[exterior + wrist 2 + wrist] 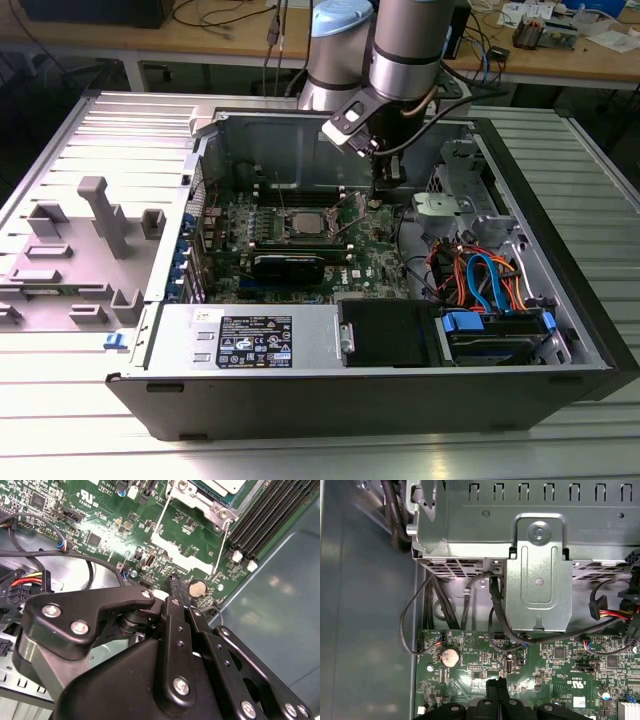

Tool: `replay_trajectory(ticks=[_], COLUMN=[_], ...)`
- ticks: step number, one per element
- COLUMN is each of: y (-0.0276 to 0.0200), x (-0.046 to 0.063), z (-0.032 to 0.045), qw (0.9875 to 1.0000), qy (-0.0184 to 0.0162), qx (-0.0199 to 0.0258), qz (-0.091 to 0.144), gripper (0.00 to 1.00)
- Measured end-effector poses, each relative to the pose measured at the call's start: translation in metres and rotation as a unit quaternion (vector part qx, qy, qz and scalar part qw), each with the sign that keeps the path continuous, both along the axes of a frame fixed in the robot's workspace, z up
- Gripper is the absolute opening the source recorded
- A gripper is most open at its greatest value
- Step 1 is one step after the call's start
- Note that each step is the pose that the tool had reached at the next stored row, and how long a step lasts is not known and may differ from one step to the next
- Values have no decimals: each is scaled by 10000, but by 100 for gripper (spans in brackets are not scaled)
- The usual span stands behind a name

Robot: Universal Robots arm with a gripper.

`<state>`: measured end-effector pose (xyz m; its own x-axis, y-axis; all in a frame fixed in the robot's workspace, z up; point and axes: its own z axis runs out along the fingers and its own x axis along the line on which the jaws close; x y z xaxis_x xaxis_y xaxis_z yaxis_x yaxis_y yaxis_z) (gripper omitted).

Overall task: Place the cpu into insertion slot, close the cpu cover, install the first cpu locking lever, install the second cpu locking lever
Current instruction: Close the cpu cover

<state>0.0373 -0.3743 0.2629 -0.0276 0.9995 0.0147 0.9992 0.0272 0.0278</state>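
In the exterior view my gripper [386,186] hangs inside the open computer case, just above the green board and to the exterior view's right of the insertion slot [302,222]. The fingertips [495,683] are pressed together with nothing between them in both wrist views, over the board near a round coin battery [450,656]. In the second wrist view the cpu [223,484] lies grey in the socket, with the silver cpu cover [199,501] swung open towards the gripper. The two thin sides of the open cover stick out from the socket towards the gripper, and one lever [347,206] stands raised.
Long black memory slots [270,515] run beside the socket. A metal drive cage [537,585] with black cables [495,605] stands close ahead of the gripper. Orange and blue cables [480,275], a power supply [250,340] and the case walls [300,135] surround the board.
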Motion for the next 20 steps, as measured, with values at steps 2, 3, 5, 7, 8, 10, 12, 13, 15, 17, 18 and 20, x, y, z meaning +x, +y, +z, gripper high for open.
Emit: replay_trajectory(ticks=[2,3,5,7,8,10,12,13,15,17,18,20], y=[0,0,0,-3,-7,-21,-29,-29,-30,-30,-30,-30], x=[2,4,5,6,7,6,6,6,6,6,6,5], z=[-28,-49,-78,-103,-113,-132,-148,-152,-155,-158,-159,-161], qw=[10000,10000,10000,10000,10000,10000,10000,10000,10000,10000,10000,10000], qy=[0,0,0,0,3,16,37,43,54,59,60,60], qx=[0,1,1,0,0,0,0,1,0,0,0,0], qz=[0,0,1,8,17,34,41,40,40,41,41,40], gripper=[11,11,11,11,11,11,11,11,11,11,11,11])
